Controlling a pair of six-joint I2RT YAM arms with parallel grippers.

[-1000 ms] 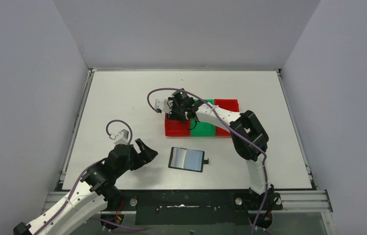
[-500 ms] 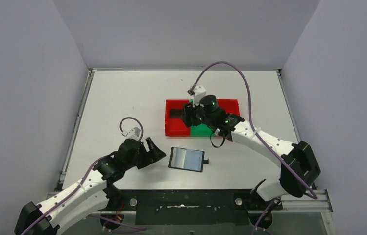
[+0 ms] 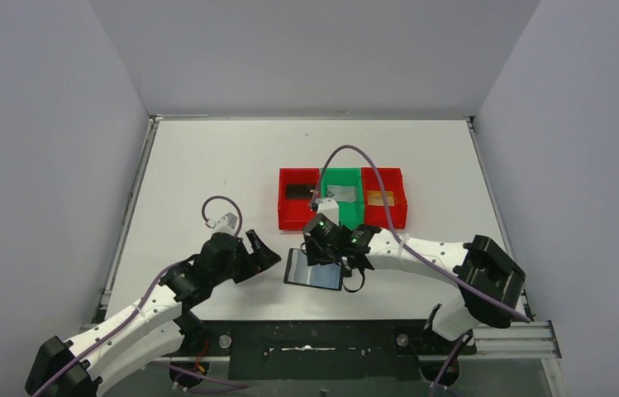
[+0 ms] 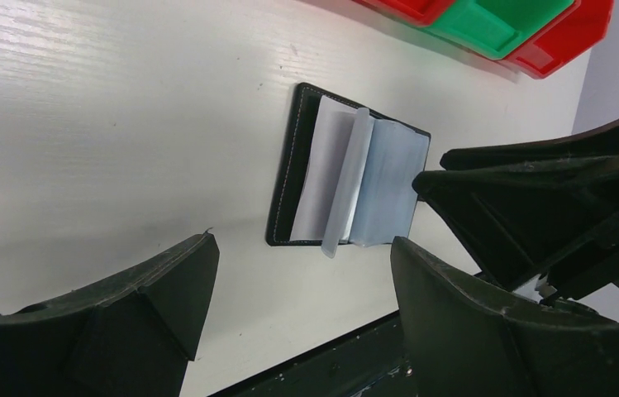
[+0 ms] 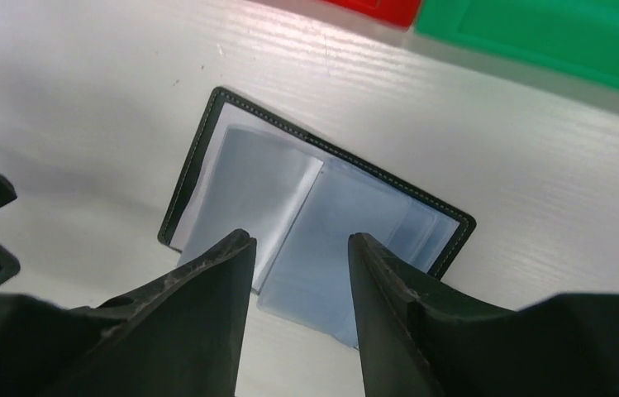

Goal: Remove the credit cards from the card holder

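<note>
Well, card holder (image 3: pixel 310 275): we saw it lying open on the table (image 3: pixel 207 165);
Right gripper (image 5: pixel 297 244): above the card holder, jaws parted, empty;
Left gripper (image 4: pixel 302 243): left of the card holder, jaws wide, empty.

Clad in white shells (image 3: pixel 124 335) with black joint housings (image 3: pixel 492 277). Wired with looping lilac cables (image 3: pixel 345 147). Tipped with matte black fingers (image 5: pixel 182 322).
</note>
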